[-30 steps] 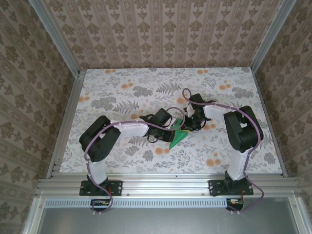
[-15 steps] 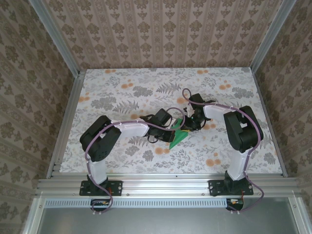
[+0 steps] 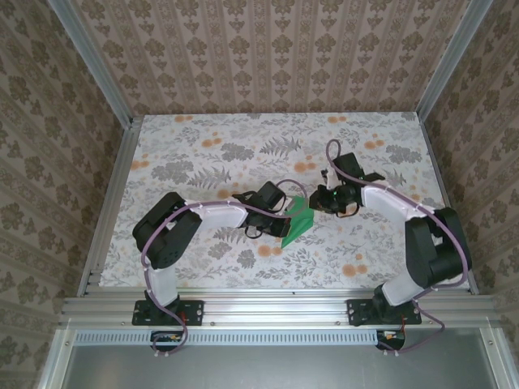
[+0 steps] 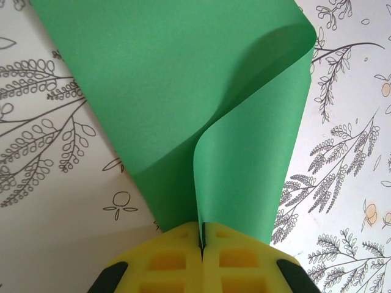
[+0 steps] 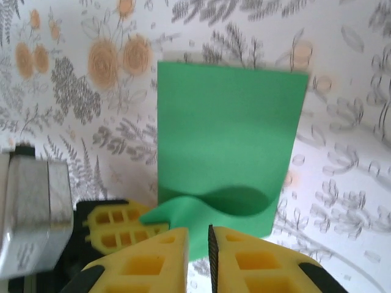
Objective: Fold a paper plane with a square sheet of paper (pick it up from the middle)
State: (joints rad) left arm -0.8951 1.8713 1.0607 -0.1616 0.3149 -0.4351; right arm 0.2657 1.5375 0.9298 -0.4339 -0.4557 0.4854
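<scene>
The square sheet of paper (image 3: 301, 224) is bright green and lies at the table's middle, one side curling up. My left gripper (image 3: 289, 213) is shut on the sheet's near edge; in the left wrist view the yellow fingertips (image 4: 177, 256) pinch the raised flap (image 4: 244, 159) of the sheet (image 4: 159, 79). My right gripper (image 3: 324, 199) hovers just right of the paper, clear of it. In the right wrist view its jaws (image 5: 198, 244) stand a narrow gap apart, holding nothing, with the sheet (image 5: 229, 134) ahead and the left fingers (image 5: 116, 227) at the lower left.
The table (image 3: 243, 154) has a floral cloth with free room all around the paper. Aluminium rails (image 3: 105, 203) and wallpapered walls close it in on three sides. The left arm's grey wrist block (image 5: 30, 207) sits close to my right gripper.
The right arm has swung its elbow out to the right, and its gripper has drawn back off the paper. The left gripper and the sheet have stayed put.
</scene>
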